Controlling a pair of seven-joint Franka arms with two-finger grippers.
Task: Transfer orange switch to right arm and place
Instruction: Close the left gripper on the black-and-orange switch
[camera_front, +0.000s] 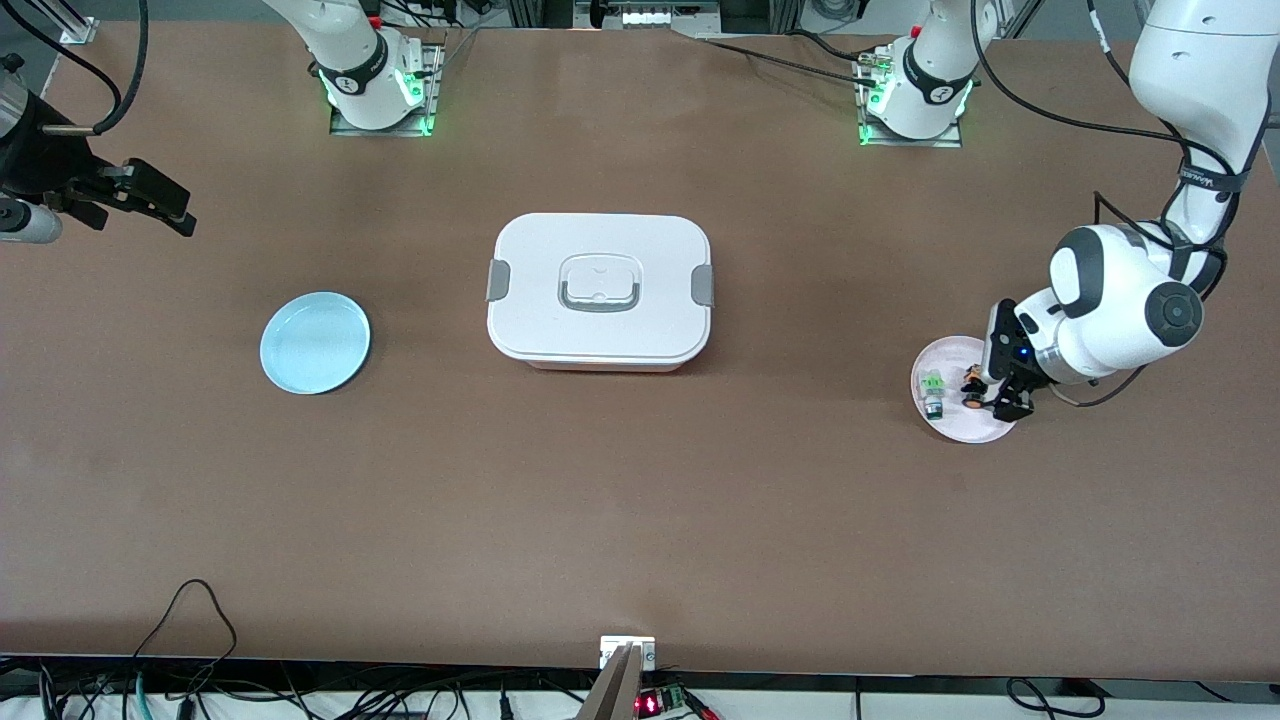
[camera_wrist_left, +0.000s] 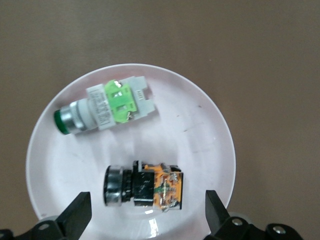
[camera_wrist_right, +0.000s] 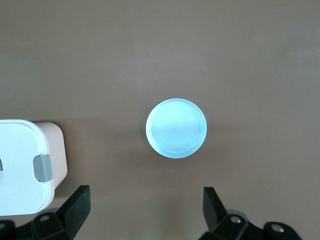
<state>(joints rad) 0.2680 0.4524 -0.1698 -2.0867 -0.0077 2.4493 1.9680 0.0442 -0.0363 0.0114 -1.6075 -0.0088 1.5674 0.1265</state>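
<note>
Figure: pick-up stage of a two-arm handover. The orange switch (camera_wrist_left: 145, 186) lies on its side on the pink plate (camera_wrist_left: 210, 125), near the plate's middle; a green-and-white switch (camera_wrist_left: 107, 107) lies on the same plate, near it but apart. The left claw (camera_front: 985, 392) hangs low over the pink plate with its fingers (camera_wrist_left: 77, 216) spread wide on either side of the orange switch, not yet touching it and holding nothing. The right claw (camera_front: 165, 205) waits, wide and empty, in the air over the right arm's end of the tabletop; its wrist view looks down on the blue plate (camera_wrist_right: 176, 128) and a corner of the white lidded box (camera_wrist_right: 22, 165), which stands mid-tabletop well apart from the pink plate.

Handling, as judged: the switch appears light, rigid and hard-shelled, with a rounded black-and-metal button head and a blocky orange contact body. The flat sides of that body offer the surer grip; the round head would likely roll or slip. Taking one end would leave the other free for the right claw.
</note>
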